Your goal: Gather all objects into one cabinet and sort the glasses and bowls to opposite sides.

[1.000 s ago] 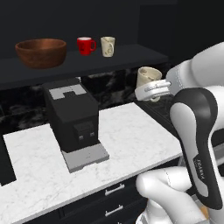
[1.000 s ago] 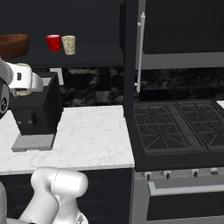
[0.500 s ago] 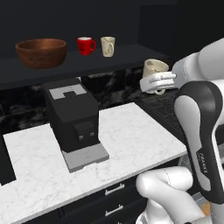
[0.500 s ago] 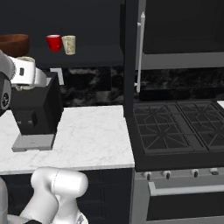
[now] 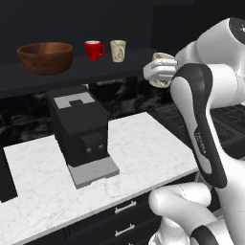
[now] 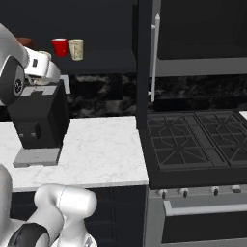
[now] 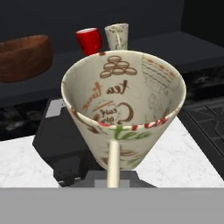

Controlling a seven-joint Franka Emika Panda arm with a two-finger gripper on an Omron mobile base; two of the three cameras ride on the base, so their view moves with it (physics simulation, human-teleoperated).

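While the gripper [image 5: 160, 72] clamps a conical printed cream mug [image 7: 124, 109], a round wooden bowl [image 5: 45, 57] sits shelved.

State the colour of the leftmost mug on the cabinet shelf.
Glossy red mug, clearest in the left base view.

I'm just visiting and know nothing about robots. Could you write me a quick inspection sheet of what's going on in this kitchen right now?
Surface: white marble counter, bare apart from one appliance.
Job's things: wooden bowl, red mug and cream mug stand on the dark cabinet shelf; a second cream mug, printed with tea words, is held in the air right of them.
Clutter: black coffee machine on the counter.
Grippers: gripper shut on the second cream mug.
Cables: nothing seen.
Surroundings: gas stove; tall cabinet door with white bar handle.
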